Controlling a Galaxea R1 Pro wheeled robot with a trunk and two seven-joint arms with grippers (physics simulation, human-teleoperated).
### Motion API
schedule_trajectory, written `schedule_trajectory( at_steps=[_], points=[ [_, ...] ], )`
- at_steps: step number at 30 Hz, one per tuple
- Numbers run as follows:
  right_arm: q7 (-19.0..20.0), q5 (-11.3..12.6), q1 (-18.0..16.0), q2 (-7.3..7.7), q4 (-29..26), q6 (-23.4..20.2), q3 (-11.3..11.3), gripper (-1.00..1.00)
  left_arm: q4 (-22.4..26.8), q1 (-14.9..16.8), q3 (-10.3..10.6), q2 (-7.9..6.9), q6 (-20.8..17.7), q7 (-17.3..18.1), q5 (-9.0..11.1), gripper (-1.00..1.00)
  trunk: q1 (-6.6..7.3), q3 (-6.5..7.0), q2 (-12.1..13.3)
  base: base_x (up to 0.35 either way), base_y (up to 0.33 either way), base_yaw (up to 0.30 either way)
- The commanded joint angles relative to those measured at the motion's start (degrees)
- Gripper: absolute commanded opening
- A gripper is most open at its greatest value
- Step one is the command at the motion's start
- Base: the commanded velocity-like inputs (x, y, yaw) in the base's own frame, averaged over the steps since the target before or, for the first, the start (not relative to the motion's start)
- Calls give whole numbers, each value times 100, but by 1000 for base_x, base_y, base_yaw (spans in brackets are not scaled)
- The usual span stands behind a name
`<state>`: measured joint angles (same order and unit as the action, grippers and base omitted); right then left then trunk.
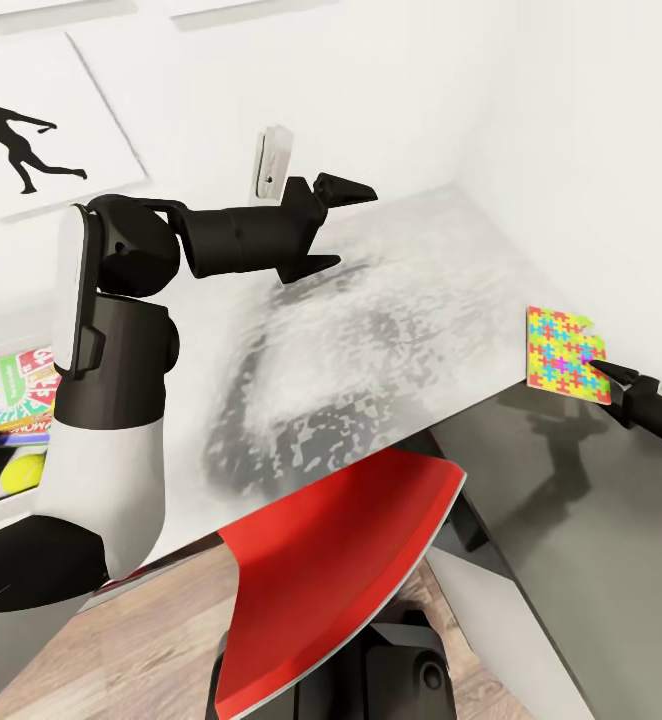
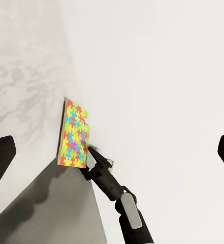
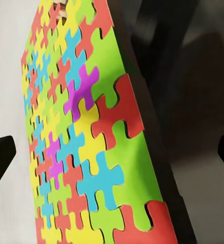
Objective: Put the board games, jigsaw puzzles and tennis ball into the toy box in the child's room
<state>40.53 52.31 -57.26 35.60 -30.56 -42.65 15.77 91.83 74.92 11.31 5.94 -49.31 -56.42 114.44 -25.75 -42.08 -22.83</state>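
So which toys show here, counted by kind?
Jigsaw: 1
Ball: 1
Game boxes: at least 1; the prints at the head view's left edge are cropped and overlap, so I cannot separate them.
Total: at least 3

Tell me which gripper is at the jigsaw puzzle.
The right gripper, its fingers at the jigsaw puzzle's edge; the left gripper hangs open over bare table.
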Motion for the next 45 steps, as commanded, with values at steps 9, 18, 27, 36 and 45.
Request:
schedule_trajectory(
  at_steps=[9,18,27,36,45],
  points=[
    [19,6,-5,-2,-1,-33,14,100,2,7,-6,3,-9,-62,48,100,-3,-7,-9,0,0,3],
    [30,7,0,-9,-14,-30,8,-100,2,9,-6,3,-9,-61,49,100,-3,-7,-9,0,0,0],
    [47,7,56,-17,-275,-42,-19,-100,2,11,-6,3,-9,-61,44,100,-3,-7,-9,0,0,0],
    [48,7,66,9,-346,-59,-16,-100,2,7,-6,3,-9,-62,31,100,-3,-7,-9,0,0,0],
    [51,7,121,16,-756,-108,-20,-100,5,-5,1,3,-4,-68,-2,100,-3,-7,-9,0,0,0]
  ],
)
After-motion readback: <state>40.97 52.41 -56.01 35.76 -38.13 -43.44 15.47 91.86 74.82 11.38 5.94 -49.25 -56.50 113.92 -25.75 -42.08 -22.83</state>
